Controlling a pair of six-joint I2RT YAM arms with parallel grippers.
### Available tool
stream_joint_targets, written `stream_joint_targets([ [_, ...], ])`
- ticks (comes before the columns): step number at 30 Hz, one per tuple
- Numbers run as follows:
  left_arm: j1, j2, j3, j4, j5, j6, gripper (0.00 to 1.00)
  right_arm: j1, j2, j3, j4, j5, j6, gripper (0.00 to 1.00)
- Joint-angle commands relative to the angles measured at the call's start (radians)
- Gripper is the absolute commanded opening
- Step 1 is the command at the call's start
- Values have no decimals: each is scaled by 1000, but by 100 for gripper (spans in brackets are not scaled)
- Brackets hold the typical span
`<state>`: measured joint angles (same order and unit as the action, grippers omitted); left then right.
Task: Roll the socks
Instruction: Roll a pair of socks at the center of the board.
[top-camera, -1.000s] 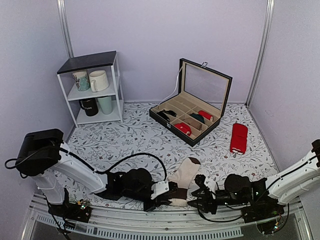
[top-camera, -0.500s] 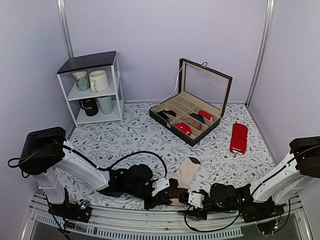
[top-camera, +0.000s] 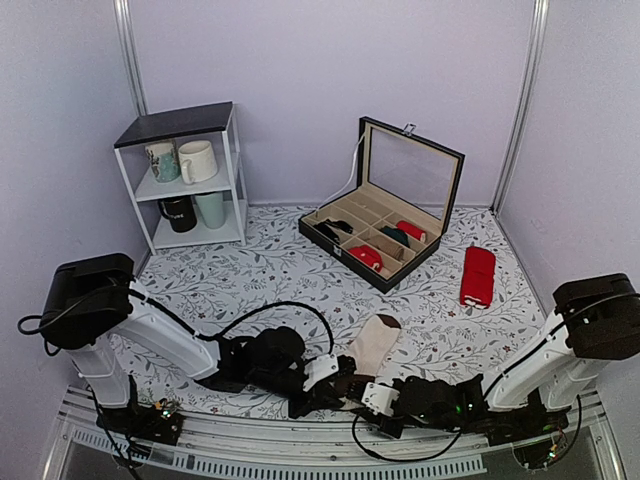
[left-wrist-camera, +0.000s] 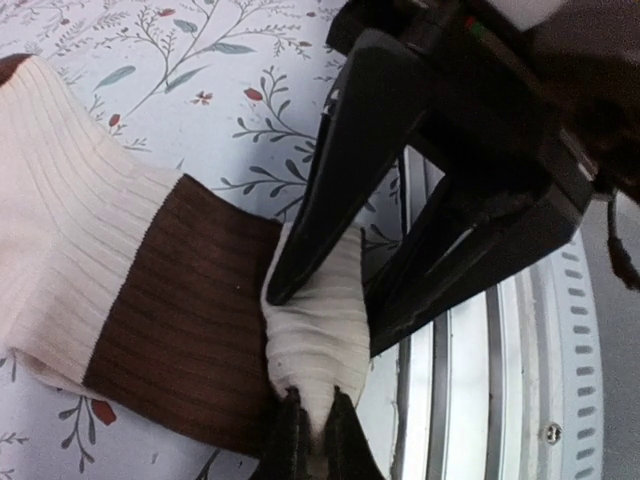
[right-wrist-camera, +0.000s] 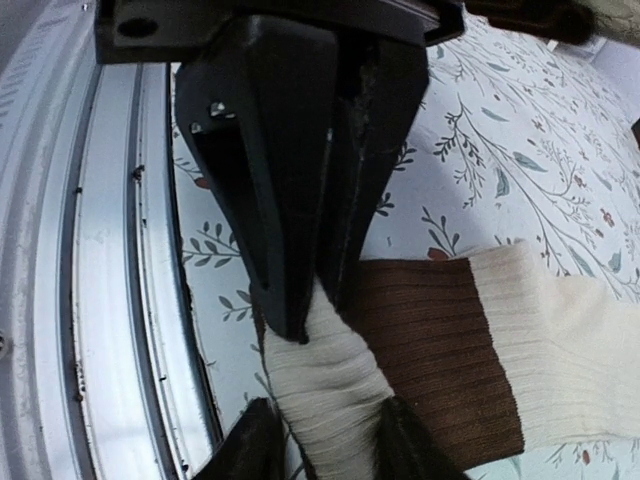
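I'm seeing ribbed, matt knit cloth on the socks (left-wrist-camera: 90, 230), and the edge rail (right-wrist-camera: 110, 300) is showing smooth, shiny metal.

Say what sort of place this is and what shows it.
Probably a robot test booth, not a home: plain lilac walls enclose a floral-covered table, a left arm and right arm mount at its near rail, beside a mug shelf.

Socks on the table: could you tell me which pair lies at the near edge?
The banded cream-and-brown socks; the plain red pair lies farther back, beside the box.
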<state>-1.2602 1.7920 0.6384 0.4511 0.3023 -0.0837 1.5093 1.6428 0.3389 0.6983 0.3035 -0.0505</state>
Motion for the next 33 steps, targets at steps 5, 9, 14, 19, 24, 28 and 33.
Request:
stream_joint_targets([
  [5, -1, -13, -75, -134, -66, 6, 15, 16, 65, 41, -198, 36, 170, 1],
  [9, -7, -159, -132, -57, -152, 56, 32, 15, 16, 1, -193, -10, 251, 1],
  [14, -51, -310, -206, 73, -263, 205, 39, -12, -6, -13, -187, -173, 347, 1],
  [19, -76, -311, -226, 167, -246, 304, 40, -71, -16, -24, -204, -308, 485, 2],
  [24, -97, -226, -192, 184, -203, 310, 41, -119, -11, -33, -219, -354, 589, 2],
  [28, -110, -166, -169, 209, -209, 312, 41, -126, 19, -24, -224, -364, 601, 2],
  [33, -118, -124, -166, 269, -233, 315, 45, -125, 54, -6, -225, -380, 600, 2],
])
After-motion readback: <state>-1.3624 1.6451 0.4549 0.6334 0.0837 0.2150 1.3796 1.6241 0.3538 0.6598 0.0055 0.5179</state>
